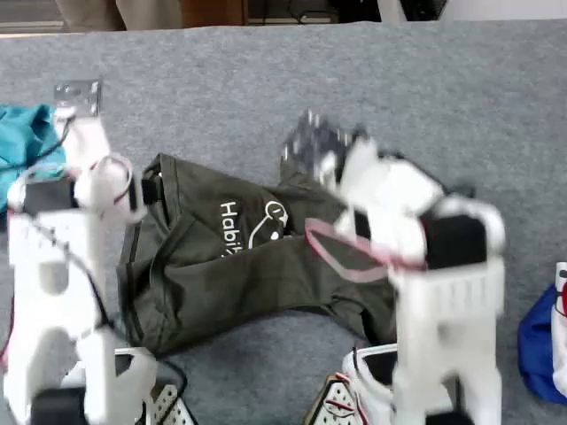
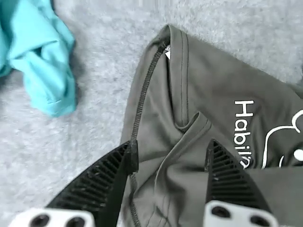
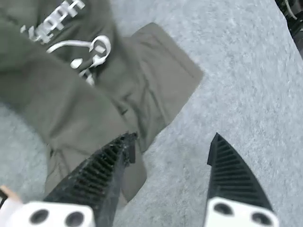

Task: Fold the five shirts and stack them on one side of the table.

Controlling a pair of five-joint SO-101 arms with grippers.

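Folding the dark green shirt (image 1: pixel 239 257) seems to be the step in hand; it lies crumpled in the middle of the table (image 1: pixel 443 88). The left gripper (image 2: pixel 171 146) hangs with jaws spread above its seamed edge, and the right gripper (image 3: pixel 173 137) does likewise above the opposite edge. Both hold nothing. Next, each probably must descend and pinch its edge to pull the cloth flat.

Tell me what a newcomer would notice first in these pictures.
A crumpled dark olive shirt with white print lies in the middle of the gray table. The left gripper is open above one end of it, the right gripper open over its opposite edge. A teal shirt lies bunched near the left gripper.
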